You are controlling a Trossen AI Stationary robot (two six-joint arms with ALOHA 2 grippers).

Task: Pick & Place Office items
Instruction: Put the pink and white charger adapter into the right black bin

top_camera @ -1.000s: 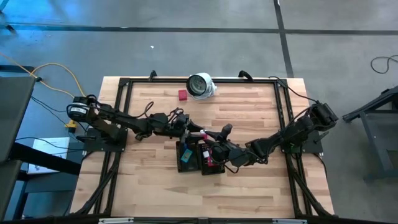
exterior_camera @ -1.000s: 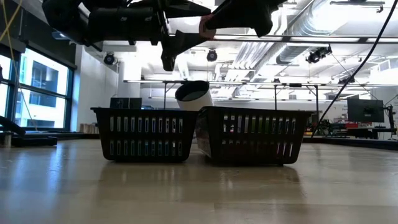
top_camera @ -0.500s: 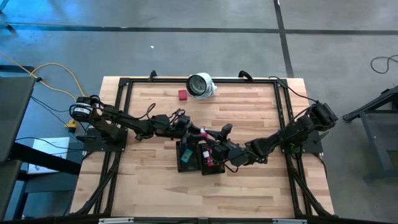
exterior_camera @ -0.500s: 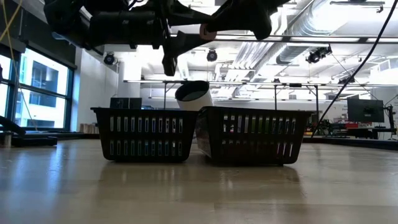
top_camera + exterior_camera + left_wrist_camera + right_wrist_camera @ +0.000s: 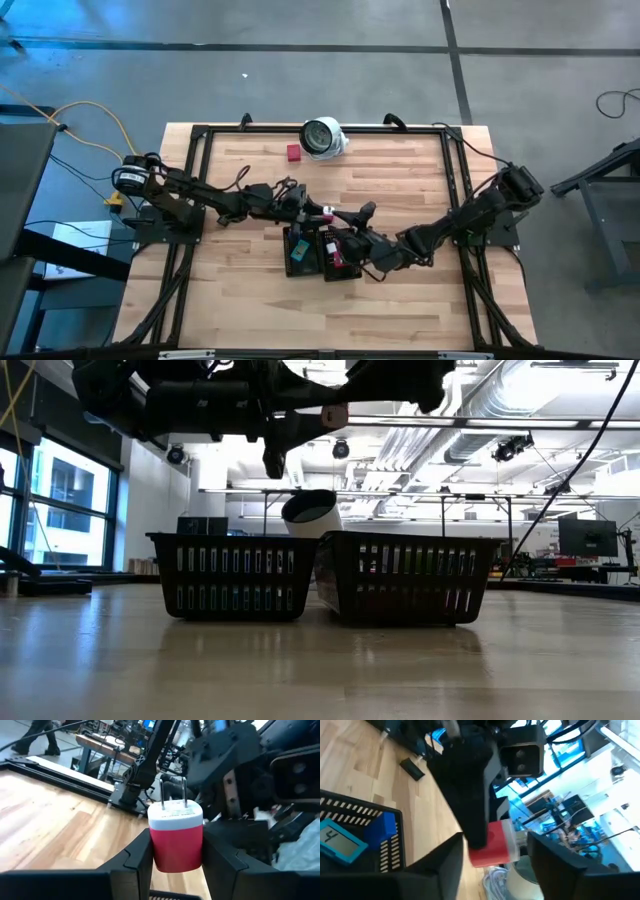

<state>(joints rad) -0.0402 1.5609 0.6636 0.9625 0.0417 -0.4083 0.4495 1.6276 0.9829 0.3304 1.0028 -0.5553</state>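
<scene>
A red charger (image 5: 176,840) with a white top and two metal prongs hangs in the air over the table's middle, above the far ends of two black mesh trays (image 5: 300,252) (image 5: 341,262). My left gripper (image 5: 312,209) reaches in level from the left and is shut on it. My right gripper (image 5: 492,865) faces it from the right, open. Its fingers stand on either side of the charger (image 5: 492,847), clear of it. The left tray holds blue items (image 5: 382,827), the right tray red and pink ones (image 5: 335,256). Another red piece (image 5: 293,152) lies on the wood at the far side. My left gripper pinches the charger's red body (image 5: 159,851) by two opposite sides between its two fingers (image 5: 140,860). The fingers come level from the table's left. The white end with the prongs points away from the gripper toward my right arm. The charger is lifted clear of table and trays.
A large round white-and-grey object (image 5: 323,137) stands at the table's far edge. A small black piece (image 5: 412,767) lies on the wood. The two trays (image 5: 232,575) (image 5: 410,578) sit side by side below both grippers. A black frame (image 5: 200,135) rims the table.
My left gripper has shut on the red charger and rolled slightly. My right gripper, which had the charger before, has opened and let go. The charger has stayed where it was in the air, and neither arm has travelled.
</scene>
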